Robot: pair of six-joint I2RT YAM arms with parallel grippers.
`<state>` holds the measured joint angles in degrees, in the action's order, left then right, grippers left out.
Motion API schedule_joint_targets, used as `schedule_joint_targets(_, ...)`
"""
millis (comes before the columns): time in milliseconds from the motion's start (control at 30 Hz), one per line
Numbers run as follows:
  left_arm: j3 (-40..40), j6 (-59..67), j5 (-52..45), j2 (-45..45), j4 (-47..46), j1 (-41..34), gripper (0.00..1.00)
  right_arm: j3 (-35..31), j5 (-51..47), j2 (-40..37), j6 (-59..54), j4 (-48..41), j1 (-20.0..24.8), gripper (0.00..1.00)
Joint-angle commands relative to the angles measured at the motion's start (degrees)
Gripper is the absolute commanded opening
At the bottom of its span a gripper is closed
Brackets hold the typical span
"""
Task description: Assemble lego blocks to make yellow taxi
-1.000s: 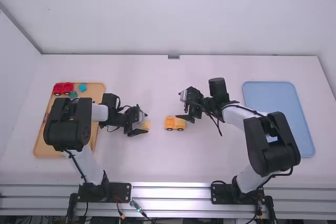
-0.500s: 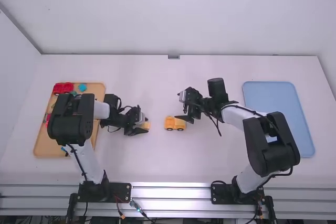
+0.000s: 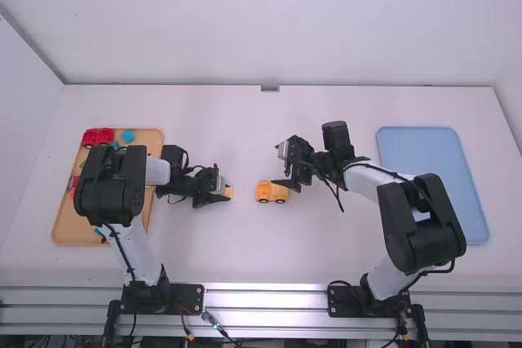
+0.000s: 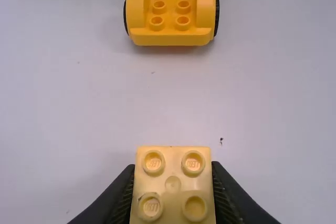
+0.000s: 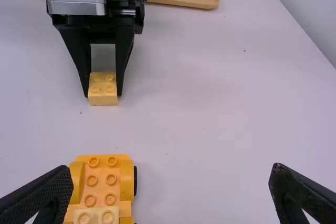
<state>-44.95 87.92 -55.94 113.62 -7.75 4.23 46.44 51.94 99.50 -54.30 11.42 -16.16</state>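
Left of the table's middle, my left gripper [image 3: 218,192] holds a pale yellow block [image 3: 228,191]. In the left wrist view my left gripper [image 4: 173,182] has a finger against each side of this studded block [image 4: 173,184]. The yellow car base [image 3: 271,191] stands on wheels to the block's right, apart from it; in the right wrist view, the base [image 5: 100,182] carries a pale yellow block [image 5: 97,216] on its studs. My right gripper [image 3: 285,170] is beside the base's far right side. In the right wrist view my right gripper [image 5: 171,182] is open, fingers wide apart.
An orange-brown tray [image 3: 65,222] at the far left holds a red toy car [image 3: 99,137], a blue piece [image 3: 128,136] and other loose pieces, partly under the left arm. A blue tray [image 3: 420,144] lies on the right, beyond the right arm.
My left gripper's fingers have come together on the pale yellow block. The left arm's upper links shifted slightly to the right at first. The right arm has stayed almost still.
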Motion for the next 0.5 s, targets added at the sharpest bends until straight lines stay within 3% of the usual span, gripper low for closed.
schedule_joint_targets(0, 1.03, 0.31, -0.09, 1.07, 0.15, 0.28, 0.31, 1.14, 0.76, -0.61, 0.07, -0.17, 0.26, 0.99)
schedule_joint_targets(200, -1.27, -0.02, -2.97, 1.01, -1.22, 0.28, 0.31, 1.14, 0.76, -0.61, -0.02, -1.31, 0.50, 0.99)
schedule_joint_targets(467, -7.82, 0.04, -5.07, -0.87, -9.53, -0.48, 0.35, 0.26, 2.21, -0.59, -6.16, -9.57, 3.17, 0.99)
